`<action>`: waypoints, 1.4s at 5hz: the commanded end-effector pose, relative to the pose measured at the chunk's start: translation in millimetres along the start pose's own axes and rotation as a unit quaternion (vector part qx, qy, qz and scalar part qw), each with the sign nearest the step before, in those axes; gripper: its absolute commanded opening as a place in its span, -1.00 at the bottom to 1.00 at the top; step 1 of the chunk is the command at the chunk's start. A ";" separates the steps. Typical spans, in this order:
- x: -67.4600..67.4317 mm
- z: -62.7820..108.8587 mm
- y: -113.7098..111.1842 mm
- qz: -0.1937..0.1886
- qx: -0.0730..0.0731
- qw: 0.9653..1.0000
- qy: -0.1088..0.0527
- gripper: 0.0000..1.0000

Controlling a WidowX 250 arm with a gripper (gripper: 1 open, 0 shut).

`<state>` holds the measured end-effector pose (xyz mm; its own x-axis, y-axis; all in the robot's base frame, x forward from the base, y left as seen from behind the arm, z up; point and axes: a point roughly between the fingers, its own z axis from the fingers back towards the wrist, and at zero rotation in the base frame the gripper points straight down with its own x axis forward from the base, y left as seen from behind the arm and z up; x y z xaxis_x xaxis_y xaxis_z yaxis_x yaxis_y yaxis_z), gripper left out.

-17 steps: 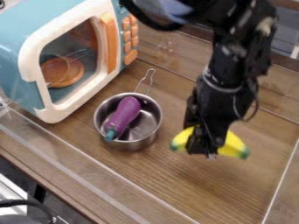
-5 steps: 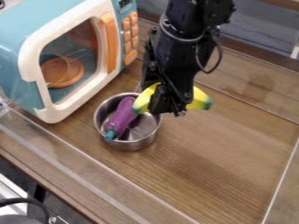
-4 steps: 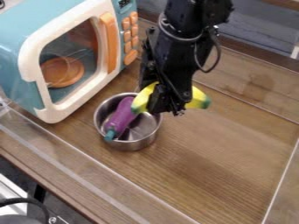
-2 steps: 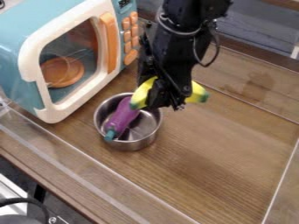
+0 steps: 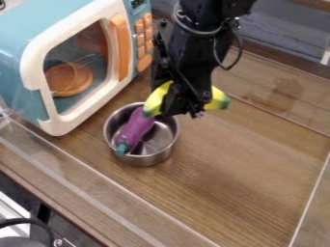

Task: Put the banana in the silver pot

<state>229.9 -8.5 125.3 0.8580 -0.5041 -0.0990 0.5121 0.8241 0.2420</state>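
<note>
Above the silver pot (image 5: 157, 156)'s far rim, our gripper (image 5: 184, 108) has its jaws closed around the middle of the banana (image 5: 158, 99), probably light, stiff, slick plastic best held there.

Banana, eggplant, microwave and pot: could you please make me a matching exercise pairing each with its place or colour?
Things
1. banana
2. eggplant
3. toy microwave
4. pot

Places and colours
A. blue and white, with an orange handle
B. inside the pot
C. silver
D. in the claw

Pairs: 1-D; 2-B; 3-A; 4-C
</note>
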 end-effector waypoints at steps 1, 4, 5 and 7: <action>3.2 19.2 10.0 0.018 0.018 0.999 -0.034 -1.00; 1.7 24.2 11.8 0.021 0.025 0.999 -0.039 -1.00; 0.8 26.3 12.1 0.020 0.027 0.999 -0.041 -1.00; -1.8 30.7 12.2 0.019 0.030 0.998 -0.044 -1.00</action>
<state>227.9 -5.0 144.0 0.8661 -0.4968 -0.0557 0.4914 0.8254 0.2780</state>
